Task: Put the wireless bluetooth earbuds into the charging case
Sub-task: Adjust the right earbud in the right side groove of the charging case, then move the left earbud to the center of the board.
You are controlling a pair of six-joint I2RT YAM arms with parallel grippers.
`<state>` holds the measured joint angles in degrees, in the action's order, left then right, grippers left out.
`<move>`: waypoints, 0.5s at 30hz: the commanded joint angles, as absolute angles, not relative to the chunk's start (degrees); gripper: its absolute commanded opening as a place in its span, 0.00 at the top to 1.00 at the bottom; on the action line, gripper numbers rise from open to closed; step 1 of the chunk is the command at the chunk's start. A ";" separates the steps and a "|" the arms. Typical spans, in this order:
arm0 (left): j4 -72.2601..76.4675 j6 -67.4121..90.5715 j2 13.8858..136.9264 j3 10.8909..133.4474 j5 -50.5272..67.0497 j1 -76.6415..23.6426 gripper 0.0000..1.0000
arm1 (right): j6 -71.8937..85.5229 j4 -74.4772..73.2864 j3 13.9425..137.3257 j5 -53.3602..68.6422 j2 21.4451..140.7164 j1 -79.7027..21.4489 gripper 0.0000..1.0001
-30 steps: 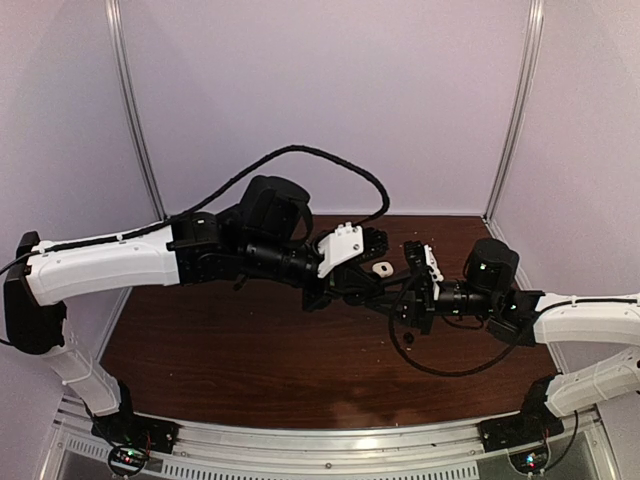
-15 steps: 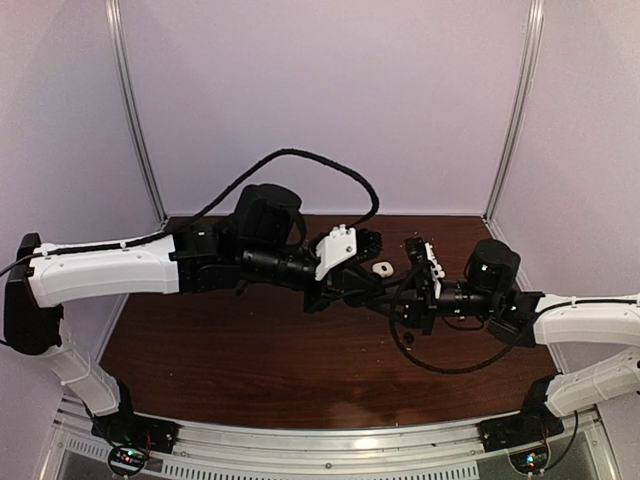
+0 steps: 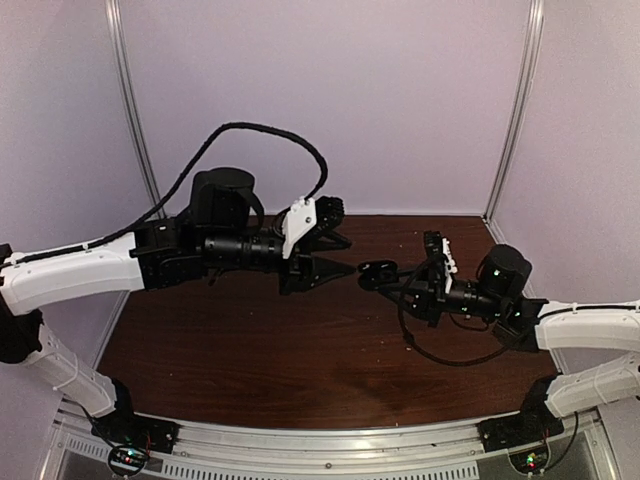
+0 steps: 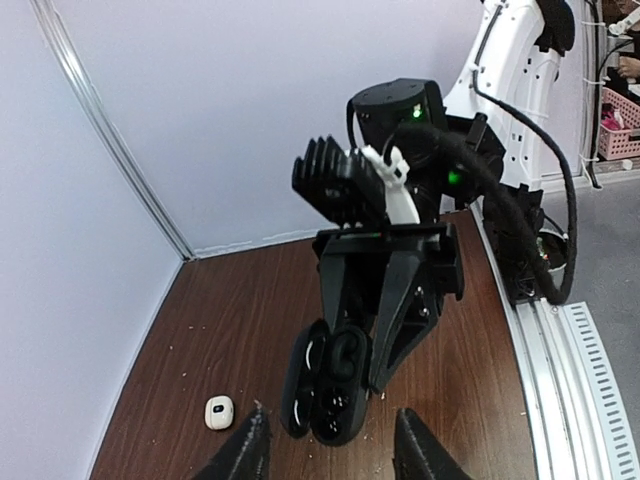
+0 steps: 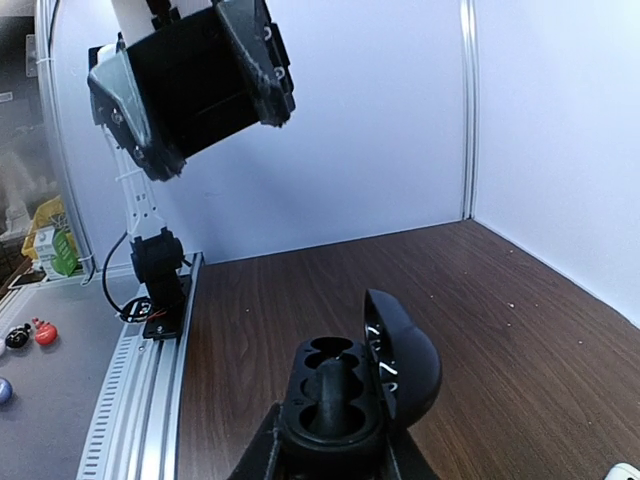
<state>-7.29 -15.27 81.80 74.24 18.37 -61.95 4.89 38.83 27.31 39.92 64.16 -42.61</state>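
2 arms face each other above the desk. On the right gripper I have the fingers clamped on the base of the black charging case. The case looks held up off the desk, with its lid hinged open to one side. Inside the case I see round wells and a dark lump in the middle. I can't tell whether any wireless bluetooth earbuds are seated.

The left gripper hangs just beside the case, not touching it. Its fingers are spread wide with nothing between them. In the left wrist view the open face of the case points toward that gripper.

1 small white piece lies on the desk out past the lid side of the case, well apart from it. It's too small for me to call it an earbud or not.
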 commanded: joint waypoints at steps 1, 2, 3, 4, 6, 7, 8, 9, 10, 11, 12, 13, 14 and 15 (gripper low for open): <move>-0.73 -11.77 82.29 67.19 20.71 -59.35 0.54 | 8.07 42.85 26.95 36.74 61.26 -39.49 1.00; 1.91 -11.40 82.64 65.67 21.02 -59.15 0.52 | 8.70 42.85 26.98 36.32 60.72 -38.49 1.00; 4.01 -11.26 83.55 64.56 21.51 -59.15 0.50 | 9.49 42.95 26.98 35.98 60.09 -37.41 1.00; 5.08 -11.44 84.79 63.65 22.21 -59.15 0.49 | 10.35 42.98 26.89 35.33 59.44 -36.25 1.00; 5.35 -12.16 88.49 63.88 24.05 -59.15 0.48 | 11.76 42.71 26.76 33.24 58.11 -34.12 1.00; 5.67 -12.39 90.71 64.38 24.88 -59.15 0.48 | 12.26 42.43 26.72 32.18 57.42 -33.19 1.00; 6.07 -12.86 92.98 64.76 25.86 -59.10 0.48 | 12.71 42.11 26.60 30.99 56.82 -32.35 1.00; 6.30 -13.22 95.36 65.75 27.12 -59.16 0.48 | 13.19 41.58 26.63 29.87 56.15 -31.55 1.00; 6.80 -13.34 97.50 66.25 27.98 -59.21 0.48 | 13.65 41.11 26.71 29.01 55.79 -30.83 1.00; 7.94 -13.48 99.79 66.81 28.38 -59.23 0.47 | 14.16 40.57 26.72 28.14 55.28 -30.04 1.00; 8.83 -13.87 101.98 67.50 28.83 -59.38 0.46 | 14.60 39.97 26.77 27.25 54.69 -29.41 1.00; 9.20 -14.19 104.21 68.98 28.84 -59.60 0.46 | 14.98 39.31 26.85 26.22 54.00 -28.79 1.00; 9.83 -14.39 106.52 70.08 28.76 -59.81 0.46 | 15.28 38.65 26.93 25.35 53.60 -28.23 1.00; 10.68 -14.39 108.65 71.13 28.77 -59.94 0.45 | 15.55 37.92 26.98 24.43 53.12 -27.73 1.00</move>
